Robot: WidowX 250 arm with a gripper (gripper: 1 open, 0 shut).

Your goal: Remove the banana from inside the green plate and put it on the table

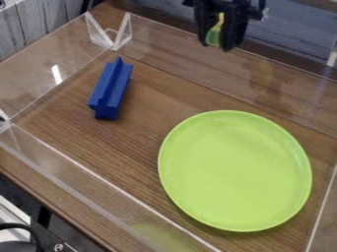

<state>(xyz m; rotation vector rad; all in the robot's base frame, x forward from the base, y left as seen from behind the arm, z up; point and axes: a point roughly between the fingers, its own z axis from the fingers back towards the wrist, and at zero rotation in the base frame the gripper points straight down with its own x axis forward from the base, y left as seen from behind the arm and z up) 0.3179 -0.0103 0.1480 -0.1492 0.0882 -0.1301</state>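
The banana (212, 30) shows as a small yellow piece held between the dark fingers of my gripper (222, 40), which is shut on it. The gripper hangs high at the top of the view, above the far part of the table (178, 94) and well behind the green plate (237, 169). The round, lime-green plate lies flat at the front right with nothing on it. Most of the banana is hidden by the fingers.
A blue block (112, 87) lies on the wood to the left. Low clear acrylic walls (53, 162) enclose the tabletop, and a small clear folded piece (108, 33) stands at the back left corner.
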